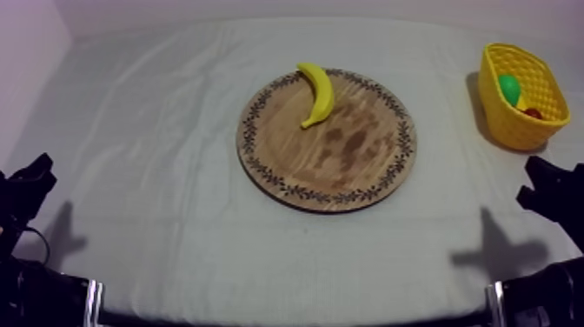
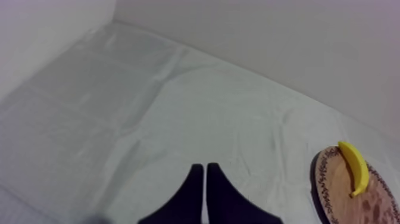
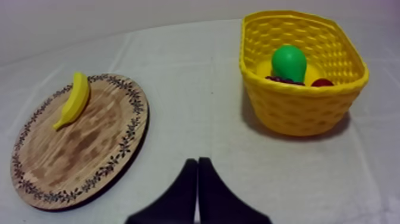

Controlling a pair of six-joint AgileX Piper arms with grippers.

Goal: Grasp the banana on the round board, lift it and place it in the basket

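A yellow banana (image 1: 318,93) lies on the far part of the round wooden board (image 1: 348,165) in the middle of the table. The yellow basket (image 1: 532,126) stands at the far right. In the left wrist view the banana (image 2: 354,167) rests on the board (image 2: 339,196) well off to the side of my left gripper (image 2: 205,170), whose fingers lie together over bare cloth. My right gripper (image 3: 197,162) is shut on nothing, with the banana (image 3: 74,99) and board (image 3: 89,149) at one side and the basket (image 3: 297,107) at the other. In the top view my left gripper (image 1: 39,170) and right gripper (image 1: 534,178) sit low at the sides.
In the basket lie a green pear (image 3: 288,62), a small red fruit (image 3: 322,83) and dark grapes (image 3: 284,80). Wrinkled grey-white cloth (image 1: 156,156) covers the table, and a pale wall runs along its far edge.
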